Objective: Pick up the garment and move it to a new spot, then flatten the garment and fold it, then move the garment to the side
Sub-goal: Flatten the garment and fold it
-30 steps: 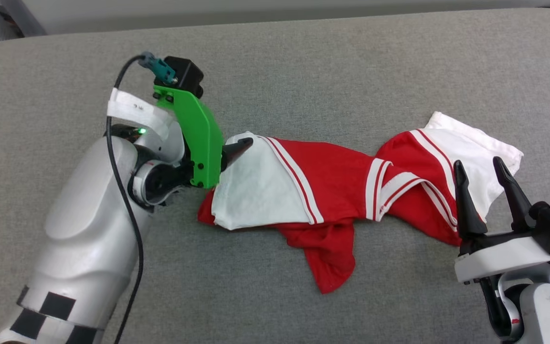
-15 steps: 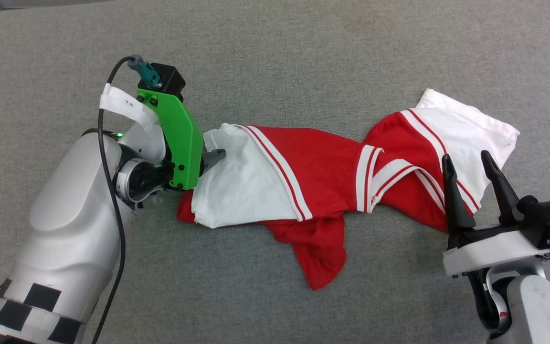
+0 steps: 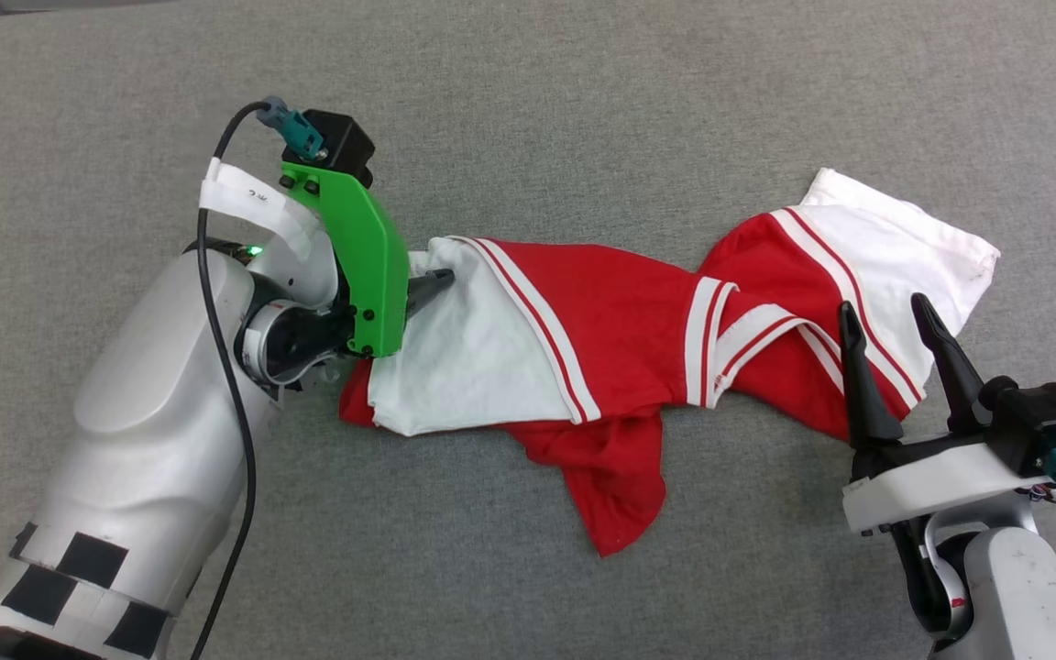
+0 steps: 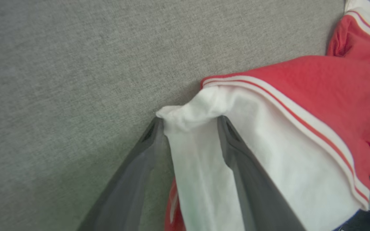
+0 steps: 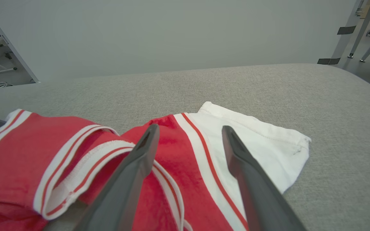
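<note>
**Q:** Where did the garment [image 3: 620,321] lie?
**A:** Crumpled lengthwise across the grey cushion [image 3: 583,119], with a white sleeve at each end.

**Q:** State of the left gripper [image 4: 188,119]?
**A:** Closing. Its fingers stood apart, straddling the hem of the left sleeve [image 3: 464,357], with cloth between them.

**Q:** And the right gripper [image 3: 885,304]?
**A:** Released and empty. Its fingers were spread over the striped edge of the right sleeve [image 3: 904,247]. Contact could not be told.

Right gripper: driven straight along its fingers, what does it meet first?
Likely the garment: the right gripper aims at its white sleeve. Height is unclear, so it may skim over it.
</note>
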You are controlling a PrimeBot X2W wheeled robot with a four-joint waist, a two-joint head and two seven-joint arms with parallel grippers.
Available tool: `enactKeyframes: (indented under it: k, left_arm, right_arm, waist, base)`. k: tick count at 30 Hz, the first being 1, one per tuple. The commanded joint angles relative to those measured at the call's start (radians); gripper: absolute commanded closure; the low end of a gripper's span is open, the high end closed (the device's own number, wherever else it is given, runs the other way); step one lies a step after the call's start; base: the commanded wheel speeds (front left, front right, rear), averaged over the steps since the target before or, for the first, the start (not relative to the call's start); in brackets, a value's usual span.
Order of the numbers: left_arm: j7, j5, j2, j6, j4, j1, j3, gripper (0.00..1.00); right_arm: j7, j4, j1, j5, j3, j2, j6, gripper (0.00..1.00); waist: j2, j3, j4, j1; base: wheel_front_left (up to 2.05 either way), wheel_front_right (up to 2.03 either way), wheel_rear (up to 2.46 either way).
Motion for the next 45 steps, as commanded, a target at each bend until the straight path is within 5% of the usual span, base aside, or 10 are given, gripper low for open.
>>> enactKeyframes:
  k: [1, 16, 27, 36, 45]
  left_arm:
    - [-0.010, -0.011, 0.000, -0.003, 0.005, -0.019, -0.007, 1.00]
    - [-0.213, -0.057, 0.065, -0.003, -0.080, -0.025, -0.010, 1.00]
    - [-0.469, 0.025, 0.022, 0.004, -0.107, -0.125, 0.036, 1.00]
    - [-0.369, 0.003, 0.102, 0.025, -0.110, -0.001, 0.011, 1.00]
    - [-0.214, -0.102, 0.239, 0.114, -0.303, 0.290, 0.023, 1.00]
  right_arm:
    - [-0.007, 0.003, -0.018, -0.009, 0.002, 0.005, -0.001, 0.00]
    - [0.009, 0.039, 0.015, -0.016, -0.008, 0.004, -0.001, 0.00]
    - [0.003, 0.080, 0.044, -0.011, -0.005, 0.020, -0.001, 0.00]
    - [0.000, 0.098, 0.066, -0.009, -0.004, 0.031, -0.001, 0.00]
    - [0.014, 0.090, 0.076, -0.014, -0.017, 0.029, -0.001, 0.00]
  waist:
    - [0.0000, -0.002, 0.001, 0.0000]
    - [0.0000, -0.142, 0.061, 0.0000]
    - [0.0000, -0.230, 0.083, 0.0000]
    - [0.0000, -0.262, 0.132, 0.0000]
    - [0.0000, -0.245, 0.185, 0.0000]
  base:
    - [0.00, 0.00, 0.00]
    - [0.00, 0.00, 0.00]
    - [0.00, 0.00, 0.00]
    - [0.00, 0.00, 0.00]
    - [0.00, 0.00, 0.00]
